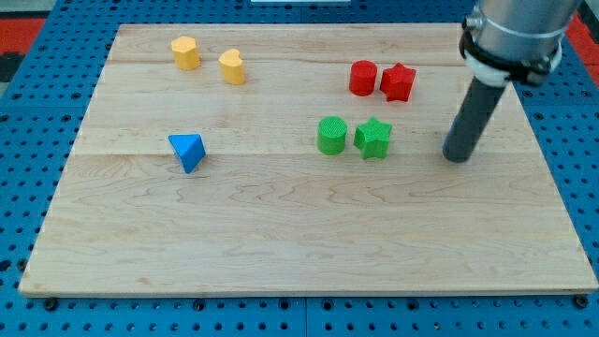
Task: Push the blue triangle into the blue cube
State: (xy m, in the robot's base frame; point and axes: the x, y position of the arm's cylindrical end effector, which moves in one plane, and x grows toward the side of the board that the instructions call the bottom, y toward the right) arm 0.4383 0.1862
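My tip (458, 156) sits on the board (299, 243) at the view's right, touching no block; it's a bare rod w/ nothing to open or close. Nearest: blue cube right behind my rod. Blue triangle (188, 151) lies well apart, at view's left. Only a sliver of blue cube visible.

Board: pale wooden table top (309, 243) on a blue perforated surface (28, 112).
My tip (458, 157): resting at the view's right, just right of the green star (372, 138), well apart from the blue triangle (188, 152).
Blue triangle: alone at the view's left, mid-height.
Green pair: green cylinder (331, 135) just beside the green star, to its left.
Red pair: red cylinder (363, 78) touching or nearly touching the red star (398, 81), toward the view's top.
Yellow pair: yellow hexagonal block (185, 53) and yellow heart-like block (232, 67), near each other at the top left.
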